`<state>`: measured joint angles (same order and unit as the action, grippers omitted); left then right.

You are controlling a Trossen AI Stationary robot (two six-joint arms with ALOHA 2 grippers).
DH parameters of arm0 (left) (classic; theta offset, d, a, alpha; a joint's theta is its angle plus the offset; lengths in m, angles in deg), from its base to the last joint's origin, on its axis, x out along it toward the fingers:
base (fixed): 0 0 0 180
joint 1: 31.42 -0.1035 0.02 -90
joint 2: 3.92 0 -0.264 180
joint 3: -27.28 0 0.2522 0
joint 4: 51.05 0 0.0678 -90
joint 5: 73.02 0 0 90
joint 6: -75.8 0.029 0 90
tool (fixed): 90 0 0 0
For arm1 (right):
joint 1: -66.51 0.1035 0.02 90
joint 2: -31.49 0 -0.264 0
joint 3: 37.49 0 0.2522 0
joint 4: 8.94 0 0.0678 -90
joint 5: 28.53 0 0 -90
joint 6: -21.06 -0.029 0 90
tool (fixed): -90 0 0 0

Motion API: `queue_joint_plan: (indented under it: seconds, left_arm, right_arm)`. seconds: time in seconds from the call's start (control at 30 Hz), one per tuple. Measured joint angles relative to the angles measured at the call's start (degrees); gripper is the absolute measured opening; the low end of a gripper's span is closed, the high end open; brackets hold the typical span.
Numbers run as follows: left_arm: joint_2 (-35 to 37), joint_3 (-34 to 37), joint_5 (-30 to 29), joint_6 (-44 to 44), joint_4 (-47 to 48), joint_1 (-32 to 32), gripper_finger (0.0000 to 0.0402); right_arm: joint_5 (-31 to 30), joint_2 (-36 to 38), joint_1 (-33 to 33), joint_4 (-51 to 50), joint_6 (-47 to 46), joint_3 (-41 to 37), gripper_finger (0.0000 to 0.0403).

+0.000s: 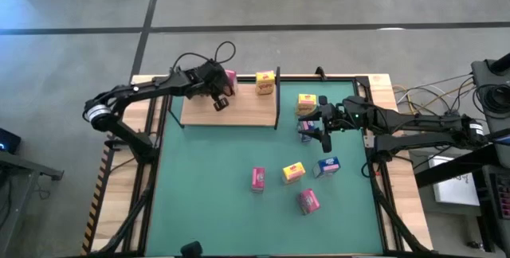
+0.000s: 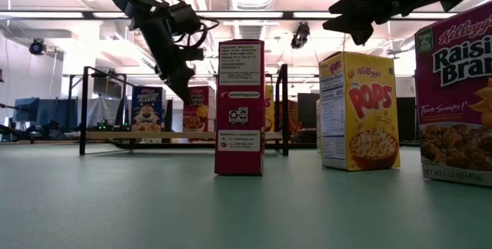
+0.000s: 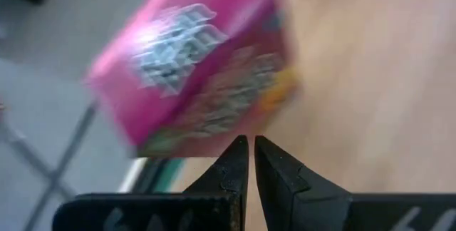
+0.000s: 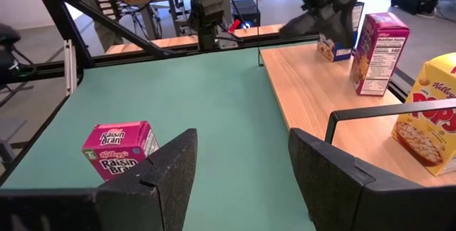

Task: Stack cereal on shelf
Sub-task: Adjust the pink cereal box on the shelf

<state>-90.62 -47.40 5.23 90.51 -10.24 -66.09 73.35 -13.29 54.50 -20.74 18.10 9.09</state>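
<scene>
On the light-wood shelf (image 1: 239,113) stand a pink box (image 1: 230,79), a yellow box (image 1: 265,84) and a blue box (image 2: 147,109). My left gripper (image 1: 221,103) hangs over the shelf panel, shut, right in front of the pink box (image 3: 199,67). My right gripper (image 1: 318,130) hovers open above the green mat, near a yellow box (image 1: 307,103) and a partly hidden blue box (image 1: 305,130). On the mat there also stand two pink boxes (image 1: 257,178) (image 1: 309,201), a yellow one (image 1: 293,172) and a blue one (image 1: 327,166). My left gripper's shut fingertips (image 3: 239,149) sit close below the pink box's lower edge (image 3: 214,135), coming from above at a slant. The box is blurred, and I cannot tell whether the fingers touch it.
Thin black frame posts (image 1: 277,99) rise at the shelf's edges. The shelf panel has bare wood near its front. In the low view the mat boxes (image 2: 239,107) (image 2: 359,111) (image 2: 457,95) stand upright. Cables lie off the table's right side (image 1: 422,99).
</scene>
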Motion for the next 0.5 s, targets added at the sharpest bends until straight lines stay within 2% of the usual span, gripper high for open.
queue_joint_plan:
  seconds: [0.1, 0.17, 0.33, 0.5]
  left_arm:
    - [0.1, 0.0, 9.7, -0.4, -0.3, 0.6, 0.0009]
    - [-0.2, 0.0, 11.8, -0.2, -2.3, 1.0, 0.0009]
    - [-0.8, 0.0, 6.4, 0.0, -7.4, 0.8, 0.0009]
    - [-1.3, 0.0, 5.2, -0.2, -11.6, 0.5, 0.0009]
  right_arm:
    - [0.0, 0.0, 0.0, 0.0, 0.0, 0.0, 0.0209]
    - [0.0, 0.0, 0.0, 0.0, 0.0, 0.0, 0.0209]
    - [0.0, 0.0, 0.0, 0.0, 0.0, 0.0, 0.0209]
    - [0.0, 0.0, 0.0, 0.1, 0.0, 0.0, 0.0209]
